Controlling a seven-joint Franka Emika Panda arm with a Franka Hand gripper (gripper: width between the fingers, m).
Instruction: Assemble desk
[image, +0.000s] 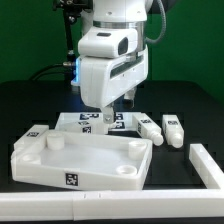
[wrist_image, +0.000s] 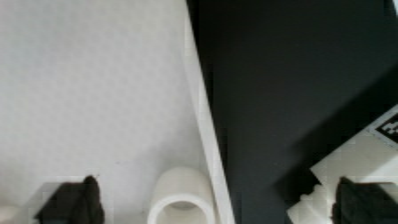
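The desk panel (image: 85, 160), a white rimmed rectangle with round corner sockets, lies flat on the black table. In the wrist view its pale inner face (wrist_image: 89, 100) fills one side, bounded by a raised rim (wrist_image: 205, 130), with one round socket (wrist_image: 178, 207) close by. My gripper (image: 108, 118) hangs over the panel's far edge and is open. In the wrist view the gripper (wrist_image: 217, 205) has one dark finger (wrist_image: 71, 203) over the panel and the other over the table, with nothing held. Two tagged legs (image: 150, 127) (image: 173, 127) lie to the exterior view's right. One leg end (wrist_image: 377, 145) shows in the wrist view.
The marker board (image: 75, 121) lies flat behind the panel, under the gripper. A white bar (image: 80, 205) runs along the table's front. A second white bar (image: 205, 165) stands at the exterior view's right. A green wall closes the back.
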